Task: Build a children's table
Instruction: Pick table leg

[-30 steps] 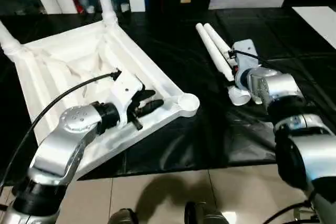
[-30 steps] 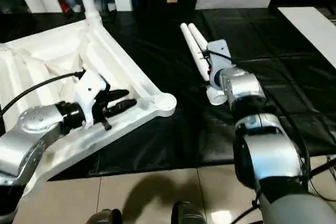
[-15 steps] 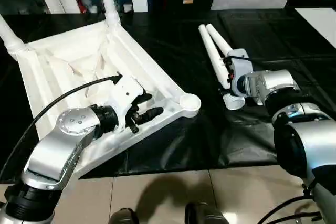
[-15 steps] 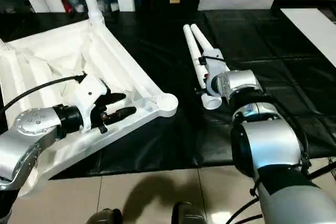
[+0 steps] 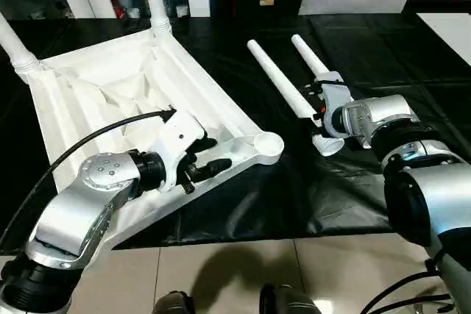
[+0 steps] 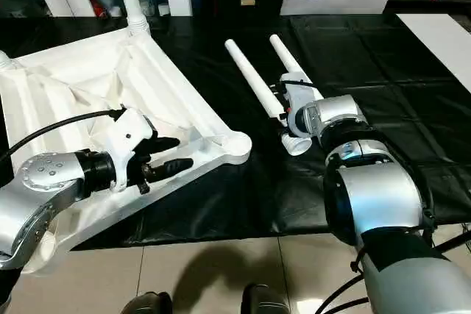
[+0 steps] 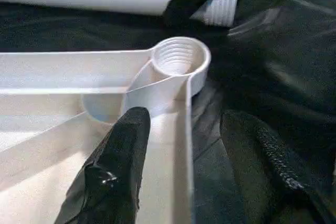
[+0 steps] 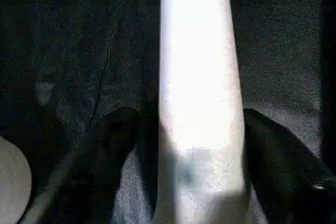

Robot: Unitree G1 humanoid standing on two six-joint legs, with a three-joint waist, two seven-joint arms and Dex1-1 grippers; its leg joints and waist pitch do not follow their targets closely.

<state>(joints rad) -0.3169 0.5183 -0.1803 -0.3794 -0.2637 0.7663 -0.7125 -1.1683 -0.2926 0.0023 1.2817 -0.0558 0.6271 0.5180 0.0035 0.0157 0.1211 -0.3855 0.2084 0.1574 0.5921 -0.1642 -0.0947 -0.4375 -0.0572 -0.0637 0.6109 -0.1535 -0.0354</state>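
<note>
Between the parted fingers of the right claw (image 8: 181, 182), a white leg (image 8: 197, 77), not visibly gripped.

Both head views look forward and down from above the silver forearms, a small sideways offset apart, and share the black surface (image 5: 368, 56), the upturned table top (image 5: 110, 101) and two loose legs. The left wrist view sits close and low behind the left gripper (image 7: 184, 171), facing along its fingers (image 7: 113, 174) to the corner socket (image 7: 180, 57), also seen from the head. The right wrist view looks steeply down, very near, along one leg (image 8: 199, 98) lying between its fingers (image 8: 113, 150).
</note>
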